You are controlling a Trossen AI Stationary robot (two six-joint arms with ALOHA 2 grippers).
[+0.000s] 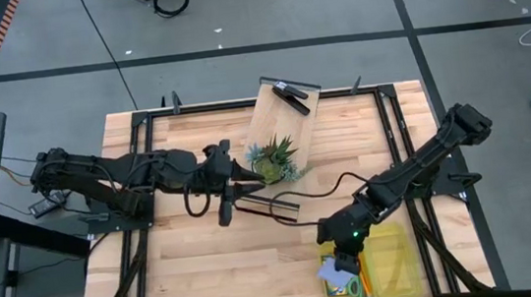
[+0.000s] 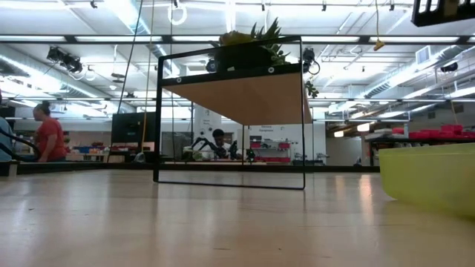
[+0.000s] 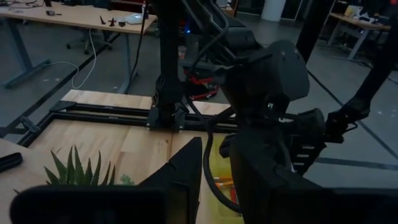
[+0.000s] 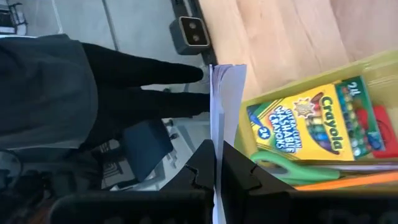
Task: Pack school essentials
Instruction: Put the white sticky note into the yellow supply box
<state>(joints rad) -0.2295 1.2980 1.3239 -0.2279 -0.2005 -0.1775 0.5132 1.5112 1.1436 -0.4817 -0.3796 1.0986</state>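
Pad [image 4: 227, 93] is thin, light, floppy; your right gripper [image 4: 217, 167] pinches its edge, fully clamped, above the bin [image 4: 373, 65]. Hold near the stiffer edge. Left gripper [image 1: 246, 182]: can't tell.

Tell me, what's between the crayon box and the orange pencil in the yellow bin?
The green-handled scissors lie between the crayon box and the orange pencil, seen in the right wrist view.

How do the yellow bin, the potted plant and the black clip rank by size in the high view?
Yellow bin, largest; potted plant; black clip, smallest. Plant and clip stand raised, nearer the camera.
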